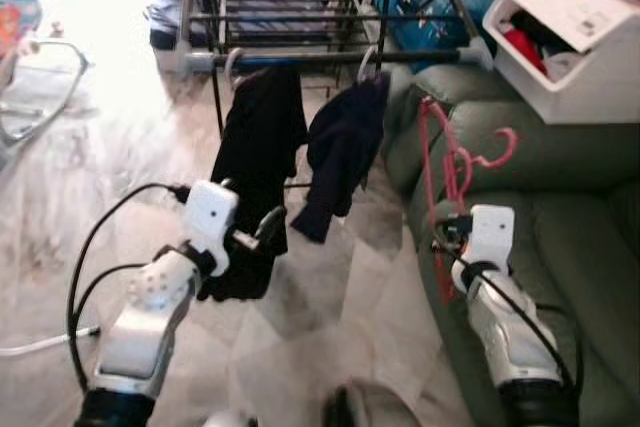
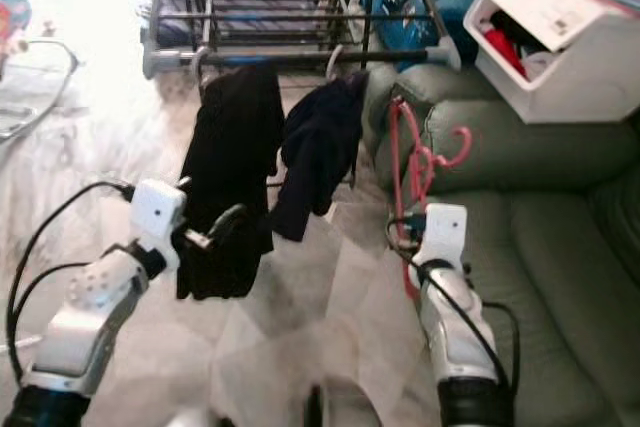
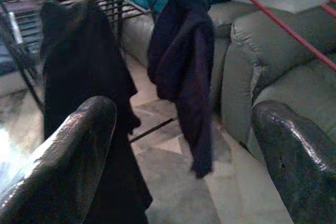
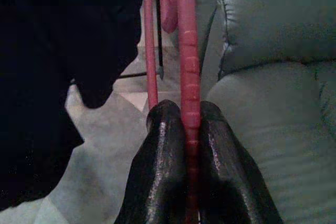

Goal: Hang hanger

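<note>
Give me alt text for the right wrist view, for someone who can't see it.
The right gripper has its two black fingers shut on a bar of a pink hanger, which runs straight away from the camera. Dark garments hang to one side over a pale tiled floor, and a grey-green sofa lies to the other.

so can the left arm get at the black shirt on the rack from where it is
Probably yes: the left tool is open, right beside the black shirt, with nothing between them.
</note>
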### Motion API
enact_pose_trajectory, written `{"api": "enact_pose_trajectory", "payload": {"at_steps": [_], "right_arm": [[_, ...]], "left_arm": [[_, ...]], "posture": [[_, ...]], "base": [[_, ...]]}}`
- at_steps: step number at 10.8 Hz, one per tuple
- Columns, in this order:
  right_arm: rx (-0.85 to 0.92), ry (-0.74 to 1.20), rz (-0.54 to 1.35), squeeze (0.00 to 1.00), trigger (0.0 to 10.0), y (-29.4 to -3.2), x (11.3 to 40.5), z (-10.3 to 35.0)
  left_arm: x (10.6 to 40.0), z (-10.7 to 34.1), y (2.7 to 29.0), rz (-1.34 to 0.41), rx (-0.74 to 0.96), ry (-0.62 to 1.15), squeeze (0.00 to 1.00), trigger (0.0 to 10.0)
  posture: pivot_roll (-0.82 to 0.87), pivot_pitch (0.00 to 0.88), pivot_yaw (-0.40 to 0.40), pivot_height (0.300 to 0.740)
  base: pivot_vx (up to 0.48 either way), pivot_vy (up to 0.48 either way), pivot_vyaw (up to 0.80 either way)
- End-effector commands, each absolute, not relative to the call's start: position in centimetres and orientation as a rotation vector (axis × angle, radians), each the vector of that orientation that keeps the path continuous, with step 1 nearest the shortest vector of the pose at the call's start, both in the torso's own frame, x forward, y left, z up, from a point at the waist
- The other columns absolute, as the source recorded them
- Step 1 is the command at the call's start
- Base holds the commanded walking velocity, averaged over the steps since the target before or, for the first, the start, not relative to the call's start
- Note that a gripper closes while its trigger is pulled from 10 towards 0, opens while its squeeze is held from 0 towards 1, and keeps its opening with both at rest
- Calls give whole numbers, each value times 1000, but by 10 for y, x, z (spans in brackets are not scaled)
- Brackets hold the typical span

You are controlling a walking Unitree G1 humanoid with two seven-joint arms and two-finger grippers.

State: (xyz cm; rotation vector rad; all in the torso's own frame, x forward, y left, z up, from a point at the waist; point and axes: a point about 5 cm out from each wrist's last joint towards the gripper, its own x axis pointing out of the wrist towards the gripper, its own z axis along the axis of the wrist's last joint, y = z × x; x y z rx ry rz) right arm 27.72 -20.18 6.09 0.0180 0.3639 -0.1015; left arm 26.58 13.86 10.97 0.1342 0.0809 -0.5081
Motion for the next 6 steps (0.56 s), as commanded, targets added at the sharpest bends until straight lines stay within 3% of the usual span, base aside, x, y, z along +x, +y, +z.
{"api": "enact_pose_trajectory", "payload": {"at_steps": [1,6], "right_arm": [[7,359,-125,0,10000,-210,279,63],[-196,341,24,0,10000,-197,295,69]], "left_arm": [[264,113,128,-540,142,61,0,10000],[264,111,128,-536,136,76,0,10000]], "posture": [[-42,95,-62,740],[-41,101,-63,740]], "base": [[480,0,0],[457,0,0]]}}
